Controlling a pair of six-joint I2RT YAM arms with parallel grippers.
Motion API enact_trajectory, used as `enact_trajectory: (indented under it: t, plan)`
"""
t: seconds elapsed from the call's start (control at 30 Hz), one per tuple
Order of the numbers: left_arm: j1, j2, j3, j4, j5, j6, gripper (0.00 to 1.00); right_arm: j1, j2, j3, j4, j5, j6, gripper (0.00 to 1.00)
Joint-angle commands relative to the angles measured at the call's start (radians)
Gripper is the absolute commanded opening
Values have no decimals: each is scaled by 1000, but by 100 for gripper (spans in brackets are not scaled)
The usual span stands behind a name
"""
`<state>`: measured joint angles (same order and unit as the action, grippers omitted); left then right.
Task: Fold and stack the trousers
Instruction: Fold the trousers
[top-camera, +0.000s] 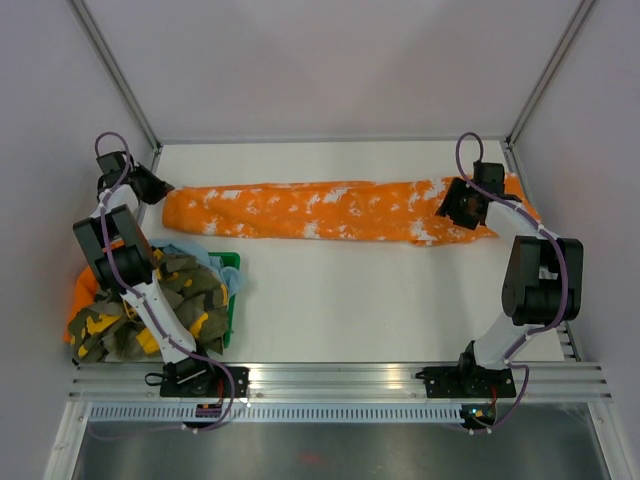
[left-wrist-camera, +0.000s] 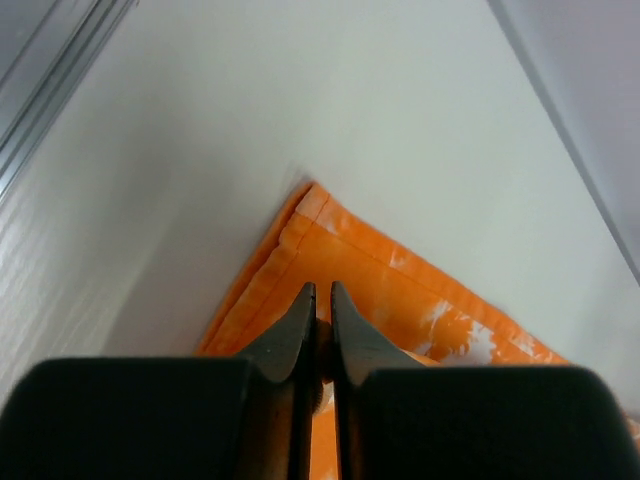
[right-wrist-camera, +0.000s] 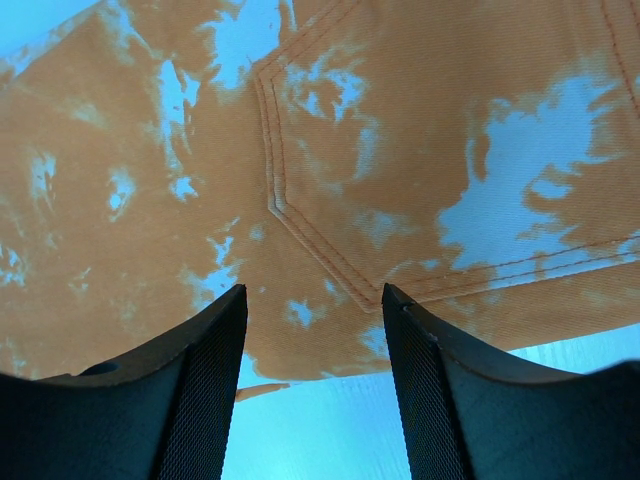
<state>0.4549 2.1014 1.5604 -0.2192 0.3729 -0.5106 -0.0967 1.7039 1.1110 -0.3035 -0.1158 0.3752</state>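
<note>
A pair of orange trousers with white blotches (top-camera: 330, 210) lies stretched out left to right across the far part of the white table. My left gripper (top-camera: 158, 190) is at their left end. In the left wrist view it (left-wrist-camera: 322, 290) is shut, with a bit of the orange cloth (left-wrist-camera: 400, 290) pinched between the jaws near the hem corner. My right gripper (top-camera: 450, 208) is over their right end. In the right wrist view it (right-wrist-camera: 315, 295) is open, close above the cloth's near edge and a stitched pocket (right-wrist-camera: 350, 150), holding nothing.
A green basket (top-camera: 232, 300) stands at the near left, filled with a pile of camouflage and orange-yellow clothes (top-camera: 150, 300). Enclosure walls and metal posts close in the table at the back and both sides. A metal rail (top-camera: 340, 378) runs along the near edge.
</note>
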Motion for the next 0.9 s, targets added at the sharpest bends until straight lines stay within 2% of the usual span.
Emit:
enact_trajectory:
  t: [0.0, 0.23, 0.3, 0.37, 0.4, 0.47, 0.53, 0.77, 0.87]
  plan:
    - [10, 23, -10, 291, 1, -12, 11, 9, 16, 4, 40, 5, 18, 63]
    - [7, 109, 38, 253, -32, -6, 16, 15, 20, -13, 98, 4, 30, 63]
    - [11, 134, 85, 225, -48, -3, 23, 23, 22, -14, 121, -22, 36, 63]
    - [10, 155, 154, 140, -31, 12, 37, 29, 26, -8, 155, -56, 42, 63]
    - [7, 170, 168, 117, -34, 24, 39, 40, 30, -4, 161, -65, 42, 63]
    - [5, 164, 173, 90, -64, 30, 56, 54, 31, 15, 173, -71, 39, 63]
    - [5, 135, 161, 89, -78, 40, 64, 74, 30, 23, 185, -73, 31, 63]
    - [-18, 11, 121, 133, -43, 107, 66, 132, 85, 84, 193, -136, 19, 63]
    - [-62, 28, 180, 57, -66, 261, 69, 178, 118, 127, 196, -140, 8, 64]
